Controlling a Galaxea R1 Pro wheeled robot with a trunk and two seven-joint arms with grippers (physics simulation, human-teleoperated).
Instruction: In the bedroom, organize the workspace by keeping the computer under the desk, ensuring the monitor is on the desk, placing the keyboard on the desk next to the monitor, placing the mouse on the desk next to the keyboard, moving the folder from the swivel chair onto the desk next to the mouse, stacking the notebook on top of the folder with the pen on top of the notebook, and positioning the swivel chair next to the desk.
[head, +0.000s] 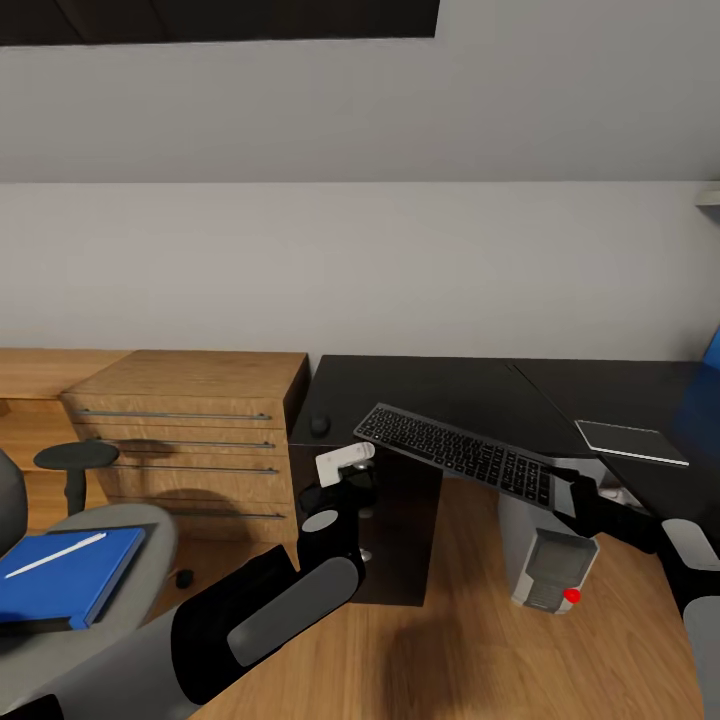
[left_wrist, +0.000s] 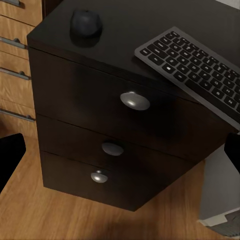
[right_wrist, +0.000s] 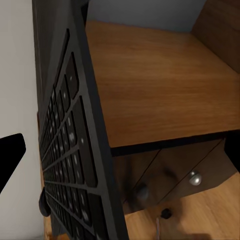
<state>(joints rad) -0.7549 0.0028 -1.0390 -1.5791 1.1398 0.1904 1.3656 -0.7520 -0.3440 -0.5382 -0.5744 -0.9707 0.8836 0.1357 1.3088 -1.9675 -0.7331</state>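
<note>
The right gripper is clamped on the near right end of the keyboard, holding it tilted, its far left end low over the desk and its right end raised past the desk's front edge. In the right wrist view the keyboard stands edge-on close before the camera, with the wooden floor and a knobbed drawer front beyond it.

The left gripper hovers in front of the desk's drawer block, left of the keyboard; whether its jaws are apart or together I cannot tell. Its wrist view looks at the three dark drawers with round silver knobs, the keyboard overhanging the top.

The mouse sits on the desk's near left corner, just left of the keyboard; it also shows in the left wrist view.

Under the desk, to the right, stands the computer with its red light.

At the near left is the swivel chair, the blue folder lying on its seat with a white pen on top. A light-wood drawer unit stands left of the desk.
</note>
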